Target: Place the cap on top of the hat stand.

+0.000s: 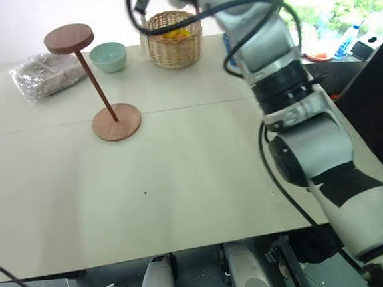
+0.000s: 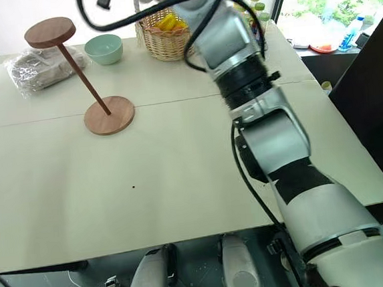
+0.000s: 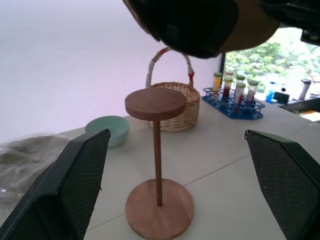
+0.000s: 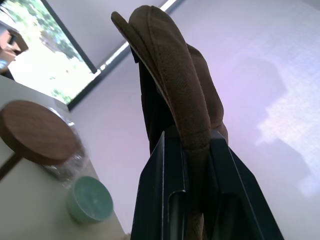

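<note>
Table: pale cream table (image 1: 183,204), two panels meeting at a seam running across behind the stand's base.
Room: plain light wall behind; window with greenery on the robot's right.
Hat stand: reddish-brown hat stand (image 1: 96,85) on the table, round base flat, thin rod upright, disc top bare.
Bowl: pale green bowl (image 1: 109,57) just behind the stand; inside not readable.
Basket: wicker basket (image 1: 174,41) beside the bowl, yellow items inside.
Bag: crinkled clear plastic bag (image 1: 44,74) at far left of the table, greyish contents.
Rack: blue test tube rack (image 3: 234,102) near the basket, capped tubes upright.
Cap: brown cap (image 4: 175,95) raised in the air, above the stand's disc in the left wrist view.
Right gripper: right gripper (image 4: 195,165) clamped on the cap's edge.
Left gripper: left gripper (image 3: 185,187) spread wide, holding nothing, facing the stand.
</note>
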You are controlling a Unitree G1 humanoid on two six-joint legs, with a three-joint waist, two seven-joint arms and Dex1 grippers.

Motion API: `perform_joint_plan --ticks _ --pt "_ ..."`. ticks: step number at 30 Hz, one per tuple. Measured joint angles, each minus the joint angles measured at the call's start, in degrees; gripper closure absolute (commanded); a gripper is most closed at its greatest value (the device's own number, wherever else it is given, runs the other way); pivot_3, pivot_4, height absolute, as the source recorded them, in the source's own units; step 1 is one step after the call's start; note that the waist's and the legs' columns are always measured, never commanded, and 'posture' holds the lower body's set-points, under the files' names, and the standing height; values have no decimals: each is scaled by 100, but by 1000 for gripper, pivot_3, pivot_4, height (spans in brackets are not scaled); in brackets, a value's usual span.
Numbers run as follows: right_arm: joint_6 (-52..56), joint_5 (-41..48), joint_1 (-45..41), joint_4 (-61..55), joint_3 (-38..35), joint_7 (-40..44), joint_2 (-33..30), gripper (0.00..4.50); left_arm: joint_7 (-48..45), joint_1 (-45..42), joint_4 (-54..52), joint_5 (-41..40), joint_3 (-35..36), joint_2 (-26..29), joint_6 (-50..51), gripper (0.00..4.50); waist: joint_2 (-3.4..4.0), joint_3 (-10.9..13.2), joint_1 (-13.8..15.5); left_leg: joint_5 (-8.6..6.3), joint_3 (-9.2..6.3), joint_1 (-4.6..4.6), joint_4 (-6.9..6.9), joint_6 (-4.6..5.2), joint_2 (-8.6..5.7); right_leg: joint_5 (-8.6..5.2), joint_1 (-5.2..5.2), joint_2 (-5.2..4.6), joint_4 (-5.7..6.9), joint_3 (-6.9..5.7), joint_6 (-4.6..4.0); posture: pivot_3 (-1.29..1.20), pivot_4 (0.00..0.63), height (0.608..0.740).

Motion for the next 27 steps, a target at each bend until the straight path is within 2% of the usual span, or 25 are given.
perform_joint_plan --ticks 9,13,18,27 --pt "-750 -182 -191 1406 220 -161 749 4402 560 -163 -76 -313 79 128 118 0 -3 -1 -16 0 -1 -1 -11 -3 1 4 -9 1 1 0 5 0 150 740" --pt "-989 -385 -172 1719 378 -297 987 4402 918 -412 -120 -520 -241 150 124 0 -3 -1 -22 4 -1 0 -28 -9 1 8 -17 2 5 1 13 0 150 740" --pt "-1422 -776 126 1534 691 -465 953 4402 1163 -469 -214 -662 -522 139 113 0 -4 -2 -22 5 0 -2 -35 -10 1 8 -25 2 6 2 13 0 150 740" --pt "-1594 -1207 560 1129 981 -589 850 4402 947 -242 -7 -555 -604 75 -208 0 -4 -2 -29 6 1 1 -34 -11 3 8 -28 5 14 2 10 0 150 740"
